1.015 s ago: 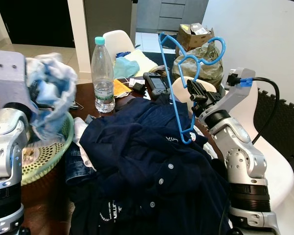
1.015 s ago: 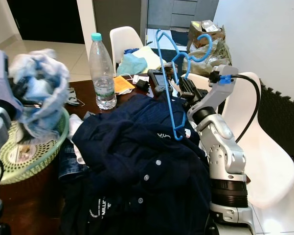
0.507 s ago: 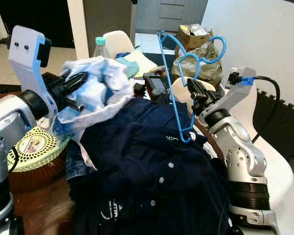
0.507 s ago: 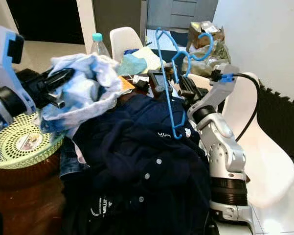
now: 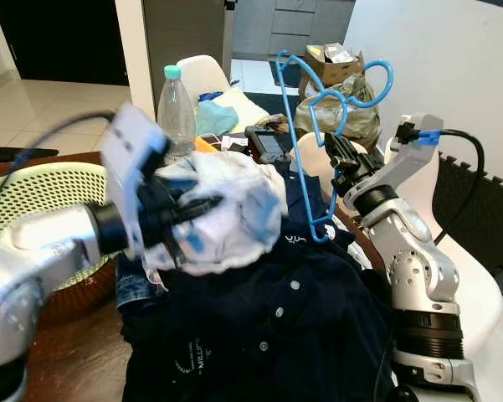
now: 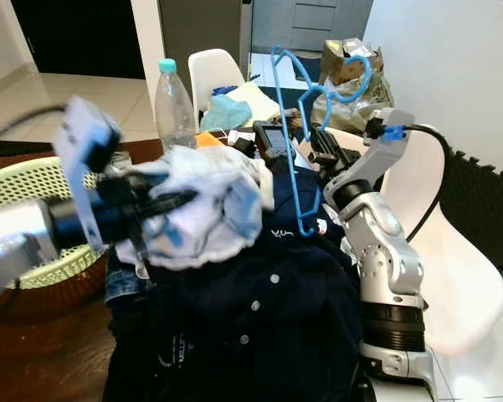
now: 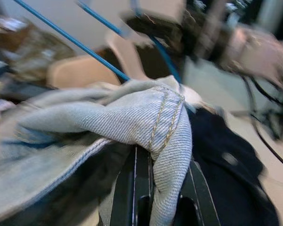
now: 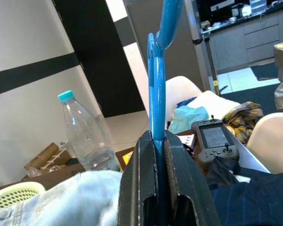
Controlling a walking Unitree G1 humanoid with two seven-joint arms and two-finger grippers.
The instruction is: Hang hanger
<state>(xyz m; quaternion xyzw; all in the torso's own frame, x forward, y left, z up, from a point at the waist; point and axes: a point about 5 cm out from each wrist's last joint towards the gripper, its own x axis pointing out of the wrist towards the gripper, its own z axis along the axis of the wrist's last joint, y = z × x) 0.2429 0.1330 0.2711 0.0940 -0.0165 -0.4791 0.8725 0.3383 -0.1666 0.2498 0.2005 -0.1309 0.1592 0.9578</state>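
So nearest the camera a pile of dark navy shirts [image 5: 268,327] with white buttons covers the near part of the wooden table [image 5: 75,360], spilling over its right edge. Just above that pile the left gripper [image 5: 202,208] reaches in from the left, its black fingers clamped on a bunched-up piece of pale blue denim [image 5: 226,219]; the left wrist view shows the denim's yellow-stitched seam pinched between the two fingers [image 7: 136,188]. By the table's left edge sits a light green mesh basket [image 5: 42,188], a bit blurred behind the arm. On the right side, over the table's right edge, the right gripper [image 5: 339,159] holds a blue plastic hanger [image 5: 305,134] upright in the air, its jaws closed tight on the hanger's bar, hook end up top and the lower corner dangling just above the navy shirts. Further back toward the far edge stand a clear water bottle [image 5: 174,105] with a teal cap and a black handheld device [image 5: 265,142], then white chairs [image 5: 202,74] and a stuffed bag [image 5: 351,105] on the floor beyond.
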